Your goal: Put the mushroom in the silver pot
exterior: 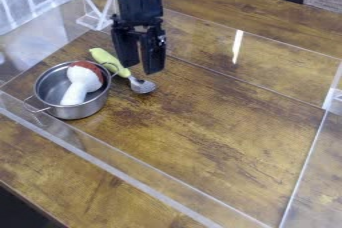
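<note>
Brown wood of the table (201, 162) ran beneath everything. At left, the mushroom (78, 90) lay inside the silver pot (48, 80); a bump on its wall might have tipped both. Upper centre-left, the hand (142, 70) hung released beside the spoon (139, 84), which a careless sweep could have snagged.

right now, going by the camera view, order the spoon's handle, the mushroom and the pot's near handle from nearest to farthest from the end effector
From the end effector:
1. Spoon's handle: just beside it, behind the pot.
2. Mushroom: inside the pot.
3. Pot's near handle: on the pot's side toward the camera.
</note>
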Robot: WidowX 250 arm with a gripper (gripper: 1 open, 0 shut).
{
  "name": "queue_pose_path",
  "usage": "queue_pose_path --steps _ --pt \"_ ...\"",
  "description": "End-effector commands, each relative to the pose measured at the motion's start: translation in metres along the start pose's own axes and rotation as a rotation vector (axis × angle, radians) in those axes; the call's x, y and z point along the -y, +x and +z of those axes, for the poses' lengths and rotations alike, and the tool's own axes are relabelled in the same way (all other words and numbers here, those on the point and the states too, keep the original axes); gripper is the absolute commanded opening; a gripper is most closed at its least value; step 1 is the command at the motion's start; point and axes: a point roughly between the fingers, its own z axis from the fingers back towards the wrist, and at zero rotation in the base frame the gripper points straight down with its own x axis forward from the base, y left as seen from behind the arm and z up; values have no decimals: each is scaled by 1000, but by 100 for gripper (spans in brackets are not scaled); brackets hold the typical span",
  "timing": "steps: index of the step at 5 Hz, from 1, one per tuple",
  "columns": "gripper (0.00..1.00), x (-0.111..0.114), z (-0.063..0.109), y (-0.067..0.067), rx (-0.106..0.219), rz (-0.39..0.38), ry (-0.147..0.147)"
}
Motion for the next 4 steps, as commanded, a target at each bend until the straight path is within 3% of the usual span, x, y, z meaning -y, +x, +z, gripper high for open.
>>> queue_pose_path --steps 1,2,4 --pt "100 12 39 -2 103 -33 46" --pt "100 20 40 -5 106 -47 37" --pt "100 37 48 12 121 21 22"
